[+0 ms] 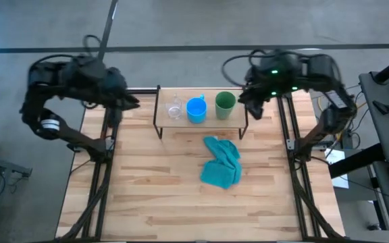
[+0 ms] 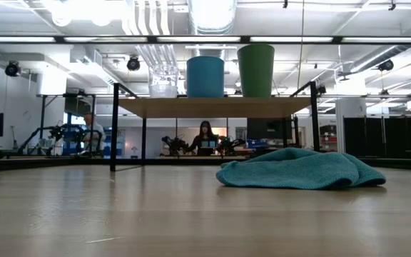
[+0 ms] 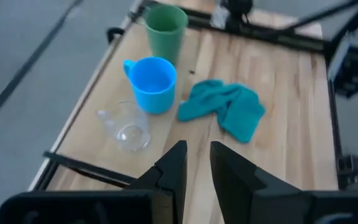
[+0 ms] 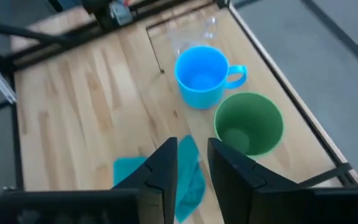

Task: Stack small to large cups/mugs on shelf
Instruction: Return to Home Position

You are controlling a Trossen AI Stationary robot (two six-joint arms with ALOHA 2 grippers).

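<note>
Three vessels stand upright on their bases in a row on the shelf, a low wooden board on black legs at the table's far side. The clear glass cup is leftmost, the blue mug is in the middle and the green cup is on the right. In the low view the glass cup, blue mug and green cup stand apart on the board. My left gripper hovers left of the shelf, my right gripper right of it. Both are narrowly open and hold nothing.
A crumpled teal cloth lies on the table in front of the shelf, near the middle. Bare wooden table spreads toward the near edge. People sit at desks in the room behind the table.
</note>
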